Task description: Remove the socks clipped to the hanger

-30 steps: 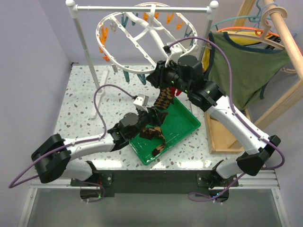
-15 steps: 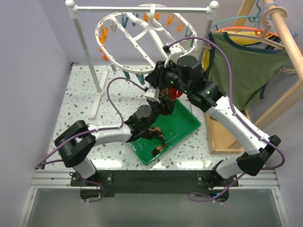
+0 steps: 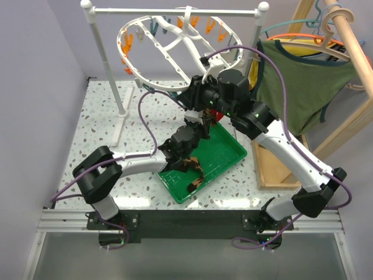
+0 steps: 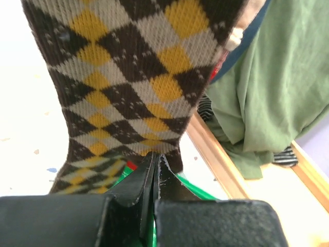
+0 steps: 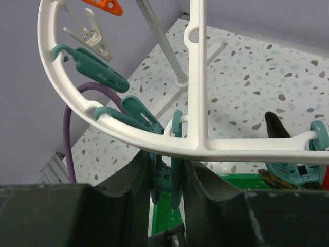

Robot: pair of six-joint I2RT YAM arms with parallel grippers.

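Socks come first in the overhead view: one brown-and-yellow argyle sock (image 3: 204, 118) hangs under the near rim of the white oval hanger (image 3: 152, 84). It sits directly between our two grippers. The left gripper (image 3: 196, 128) reaches up to it from below, and the right gripper (image 3: 199, 98) sits at the rim just above it. Below the left gripper, a second argyle sock (image 3: 195, 173) lies in the green tray (image 3: 228, 153).

In the left wrist view, the argyle sock (image 4: 128, 77) hangs straight ahead of the left gripper (image 4: 156, 157) and fills most of the frame. The jaws are pressed together, with their tips in front of the sock's lower edge, and hold nothing. To the gripper's right are an olive-green top (image 4: 267, 77) and a wooden frame (image 4: 216, 159). A strip of the green tray (image 4: 193, 188) shows just beyond the fingers.

In the right wrist view, the right gripper (image 5: 167, 180) is clamped on a teal clothespin (image 5: 165, 172) that hangs from the hanger (image 5: 198, 77) rim directly above the fingertips. More teal pins (image 5: 97, 69) line the rim to the upper left, and a dark sock tip (image 5: 277, 128) shows to the right.
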